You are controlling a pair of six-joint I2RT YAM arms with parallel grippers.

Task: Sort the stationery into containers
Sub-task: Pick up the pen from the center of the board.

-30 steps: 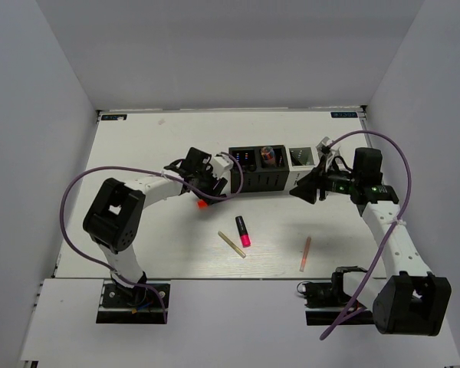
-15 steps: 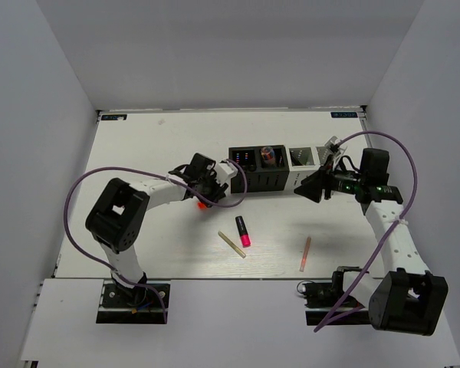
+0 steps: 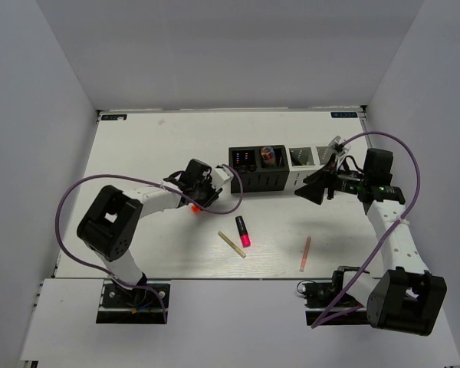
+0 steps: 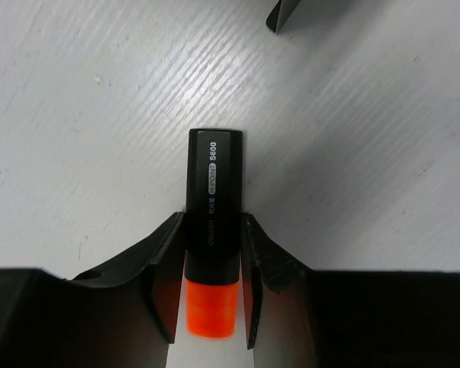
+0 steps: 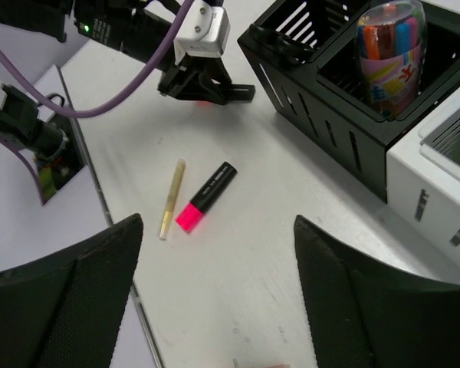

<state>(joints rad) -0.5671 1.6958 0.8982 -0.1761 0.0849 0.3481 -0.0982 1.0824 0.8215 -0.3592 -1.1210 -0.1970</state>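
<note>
1. Left end effector (image 4: 213,234) — clamped on the orange-capped highlighter (image 4: 213,184), which lies on the table (image 4: 84,115) just left of the containers (image 3: 262,182).
2. Right end effector (image 5: 215,230) — fingers apart, empty, near the containers.

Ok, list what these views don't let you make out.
Top view: orange highlighter mostly covered by the left gripper; only its cap shows.
Top view: contents of the white cups, too small and dark.
Right wrist view: white cups cut off by the right edge.

Robotics lab booth (plain white walls (image 3: 230,46), bare white table (image 3: 138,146))
</note>
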